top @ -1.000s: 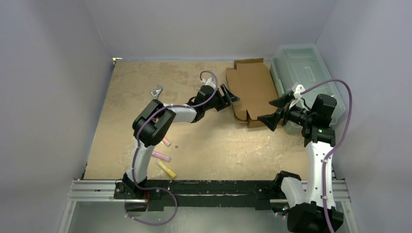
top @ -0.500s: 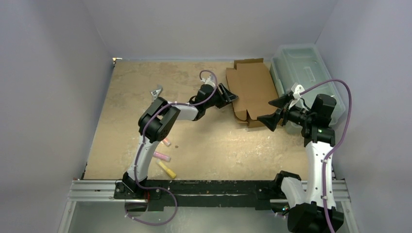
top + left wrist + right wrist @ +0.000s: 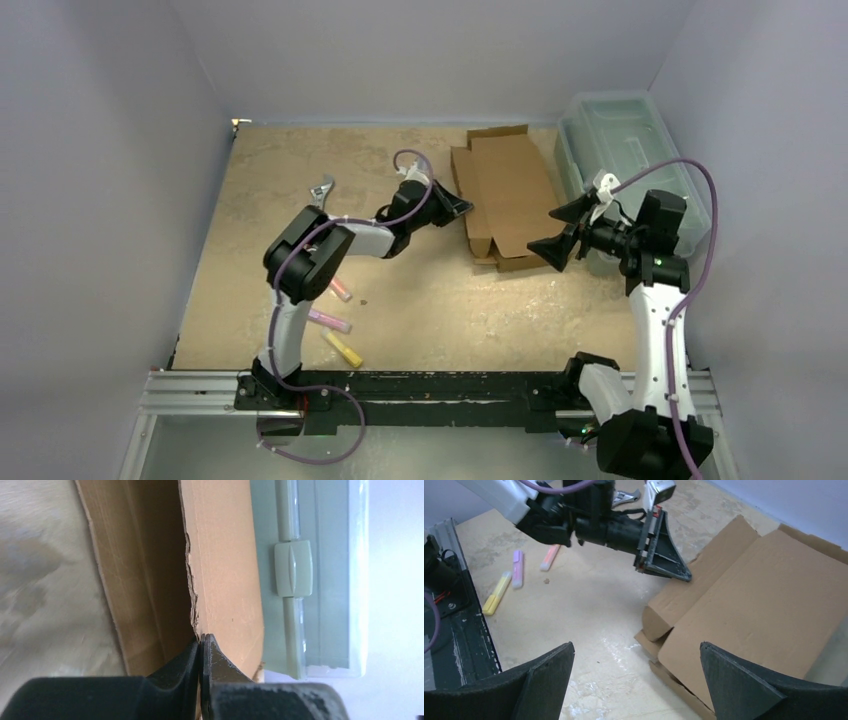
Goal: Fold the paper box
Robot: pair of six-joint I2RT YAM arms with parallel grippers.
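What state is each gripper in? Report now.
Left gripper: closed, pinching an edge of the paper box.
Right gripper: open, holding nothing.

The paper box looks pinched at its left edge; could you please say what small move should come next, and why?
Probably raise the left tool away from the middle of the paper box, folding the flap it pinches. That tool is shut on the left edge, which curls upward, while the right tool hangs open, holding nothing.

Box (image 3: 510, 195) lies on table (image 3: 450, 310), bin (image 3: 625, 150) just beside it at right. Wrench (image 3: 321, 190) left of box; markers (image 3: 331, 321) in front of wrench.
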